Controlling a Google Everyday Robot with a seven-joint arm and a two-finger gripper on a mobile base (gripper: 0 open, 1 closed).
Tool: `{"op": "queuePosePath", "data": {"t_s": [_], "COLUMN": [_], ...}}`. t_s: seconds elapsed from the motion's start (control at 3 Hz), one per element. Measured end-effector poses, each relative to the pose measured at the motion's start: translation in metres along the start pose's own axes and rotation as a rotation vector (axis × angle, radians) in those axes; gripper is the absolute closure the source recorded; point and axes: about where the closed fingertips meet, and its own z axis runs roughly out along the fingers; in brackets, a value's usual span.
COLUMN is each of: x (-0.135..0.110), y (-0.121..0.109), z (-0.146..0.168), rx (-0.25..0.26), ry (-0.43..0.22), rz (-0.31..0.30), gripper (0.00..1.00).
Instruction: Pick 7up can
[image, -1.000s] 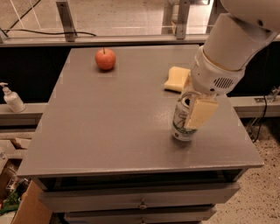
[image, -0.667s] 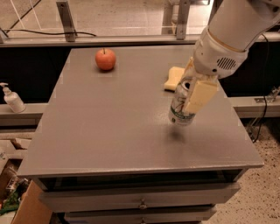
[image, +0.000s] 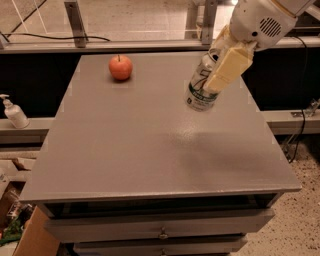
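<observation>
1. Found the gripper (image: 209, 76) high over the right rear of the table (image: 150, 150), clenched on the can (image: 198, 92).
2. Saw only the near finger (image: 227, 67), laid flat along the can's side; took the far one to be hidden behind the can, probably pressing the opposite side.
3. Noted the can tilted, top leaning toward the wrist, base clear of the tabletop, with a soft shadow on the surface below and toward the front.
4. Judged the step to be the lift after the grasp: hold made, can off the table, pick all but done.
5. Reckoned the next move to call for a steady grip and a slow, jerk-free rise, given the tilt and a smooth metal wall apt to slip.
6. Marked an apple (image: 120, 67) at the left rear of the table, well apart from the can and no bar to the arm.
7. Spotted a soap bottle (image: 14, 112) on a ledge off the left edge, drawers (image: 162, 233) under the top and a box (image: 22, 235) on the floor at lower left, none near the gripper.
8. Saw nothing around the can to block a straight rise; took the rail (image: 150, 46) behind the table as the nearest obstacle to any backward swing.
</observation>
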Motion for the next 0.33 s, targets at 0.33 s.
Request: {"op": "queuePosePath", "data": {"t_s": [0.33], "x": [0.0000], "y": [0.0000], "z": [0.0000], "rx": [0.000], "ry": [0.000], "rz": [0.000], "gripper": [1.00]}}
